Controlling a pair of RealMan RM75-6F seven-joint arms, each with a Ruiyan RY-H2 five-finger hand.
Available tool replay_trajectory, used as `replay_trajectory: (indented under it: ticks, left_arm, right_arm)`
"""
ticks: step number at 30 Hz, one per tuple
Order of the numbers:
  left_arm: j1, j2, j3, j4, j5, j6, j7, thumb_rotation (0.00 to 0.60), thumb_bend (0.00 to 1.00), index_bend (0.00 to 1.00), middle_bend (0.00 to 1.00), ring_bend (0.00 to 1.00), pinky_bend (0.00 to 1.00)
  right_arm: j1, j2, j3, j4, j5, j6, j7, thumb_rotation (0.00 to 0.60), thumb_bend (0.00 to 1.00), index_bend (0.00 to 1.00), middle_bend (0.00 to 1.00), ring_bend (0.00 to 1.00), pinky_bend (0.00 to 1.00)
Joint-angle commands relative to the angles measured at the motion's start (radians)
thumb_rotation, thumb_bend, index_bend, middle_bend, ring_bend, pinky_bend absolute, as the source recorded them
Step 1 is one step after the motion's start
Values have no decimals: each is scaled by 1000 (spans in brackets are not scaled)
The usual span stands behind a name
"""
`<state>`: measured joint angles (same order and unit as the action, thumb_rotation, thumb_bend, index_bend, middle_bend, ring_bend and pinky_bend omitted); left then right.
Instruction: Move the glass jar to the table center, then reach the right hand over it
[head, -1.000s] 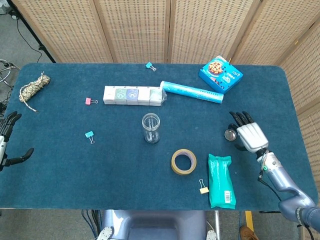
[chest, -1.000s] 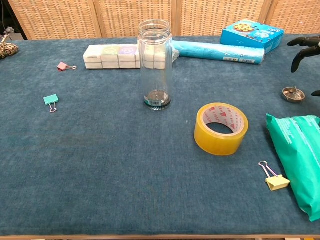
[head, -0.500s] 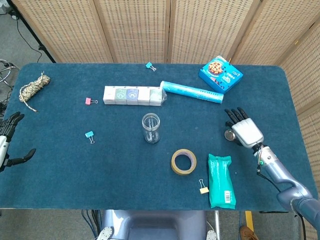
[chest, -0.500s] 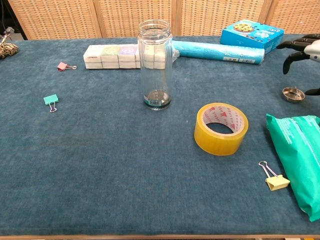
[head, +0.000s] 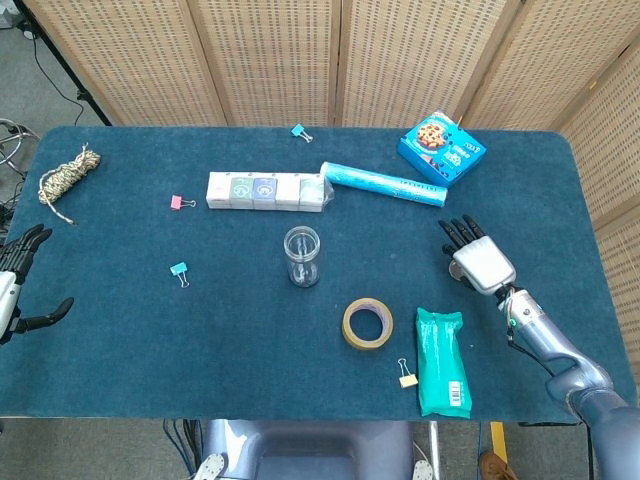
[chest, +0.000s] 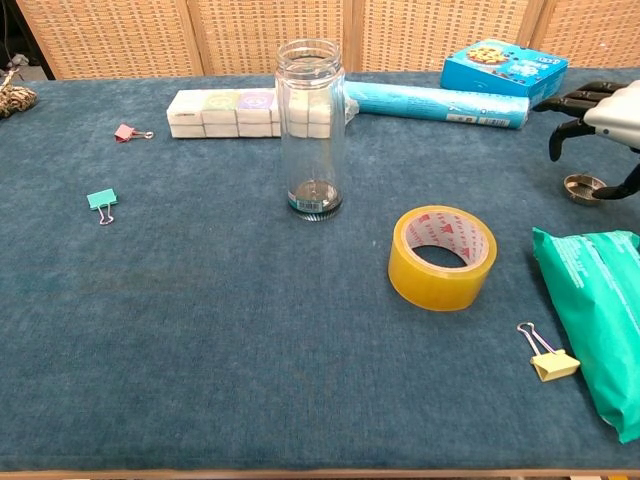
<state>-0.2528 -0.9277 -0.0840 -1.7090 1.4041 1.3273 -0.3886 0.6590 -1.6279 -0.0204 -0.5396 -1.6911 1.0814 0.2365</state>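
Clear glass jar (head: 301, 256) stands upright at frame centre on blue bench (head: 120, 330); right robot hand (head: 478, 262), fingers spread and empty, has drifted leftward over the small metal tin; reach under way

— Setting, entry one: what kind of place was it?

— A staged test area, likely a lab. A table (head: 120, 330) covered in blue carpet-like cloth stood before folding perforated wooden screens (head: 270, 60).

— Supporting evidence?

— Cables (head: 55, 70) trailed on a grey floor past the far left corner. Unrelated sundries lay scattered: binder clips, a tape roll (head: 367, 323), a twine bundle (head: 65, 175), a biscuit box (head: 441, 147). Robot arms reached in from both side edges.
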Motion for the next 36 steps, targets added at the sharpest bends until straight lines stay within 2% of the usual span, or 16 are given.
replay_trajectory:
  ticks: [1, 12, 36]
  left_arm:
    - [0, 0, -1, 0, 2, -2, -1, 600, 277, 0, 0, 0, 0]
    - [0, 1, -5, 0, 12, -18, -3, 600, 277, 0, 0, 0, 0]
    - [0, 5, -11, 3, 20, -34, -17, 600, 278, 0, 0, 0, 0]
  right_arm:
    - [3, -14, -11, 29, -1, 0, 14, 600, 260, 357, 0, 0, 0]
    - [8, -29, -32, 87, 0, 13, 40, 600, 308, 417, 0, 0, 0]
    - [9, -33, -48, 75, 18, 6, 73, 600, 399, 489, 0, 0, 0]
